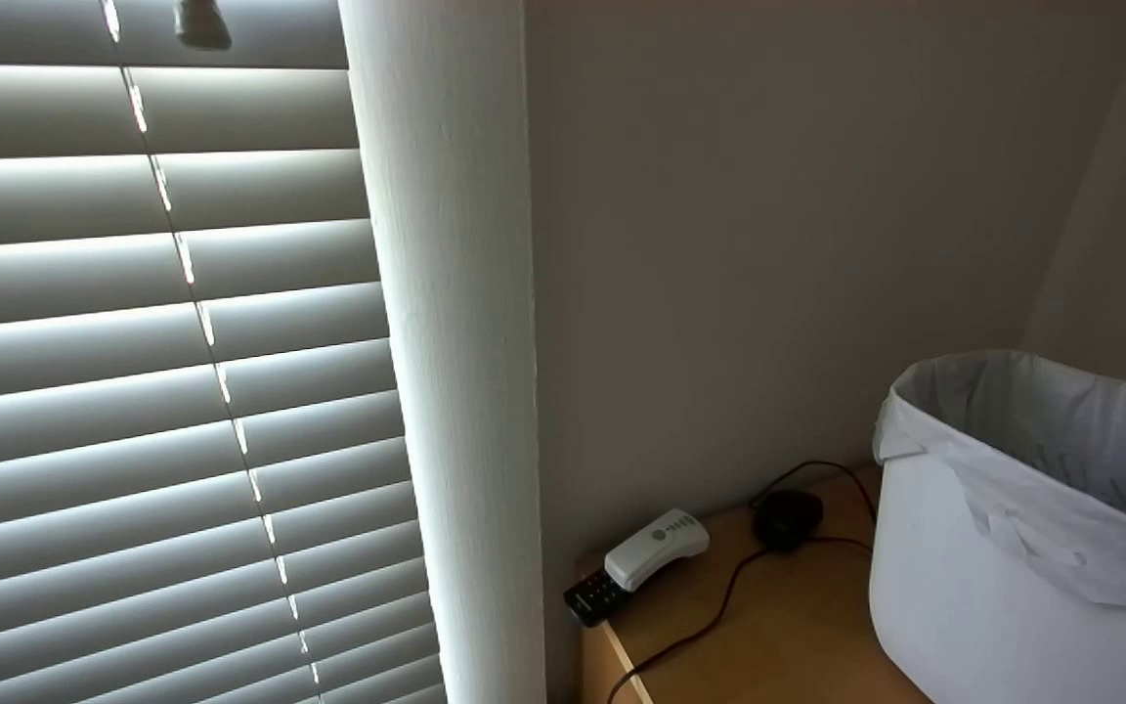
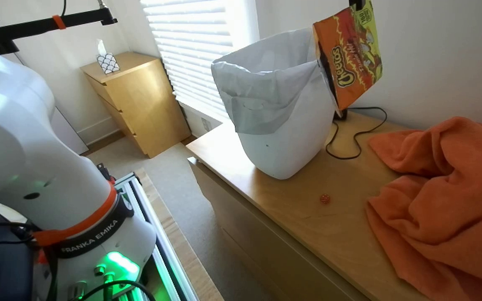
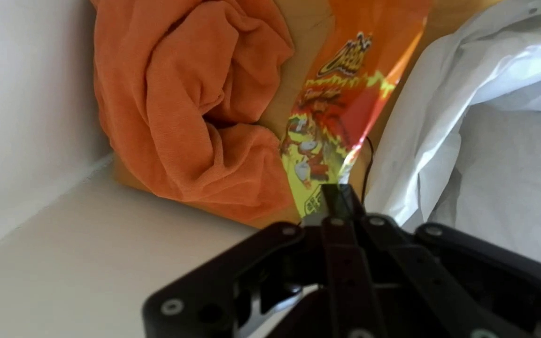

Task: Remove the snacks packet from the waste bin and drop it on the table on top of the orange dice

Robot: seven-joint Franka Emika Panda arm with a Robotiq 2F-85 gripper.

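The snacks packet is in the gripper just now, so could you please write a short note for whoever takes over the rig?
Gripper: shut on the yellow end of the snacks packet.
Packet: hanging outside the waste bin, by its rim; whether they touch, I can't tell.
Orange dice: uncovered on the table, near the orange cloth.
Done: packet is out of the bin.
Left: bring it over the dice and drop it on top.

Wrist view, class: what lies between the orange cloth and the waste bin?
In the wrist view, the snacks packet, gripped by the hand, hangs between orange cloth and waste bin; wooden tabletop and some dark cable show there too.
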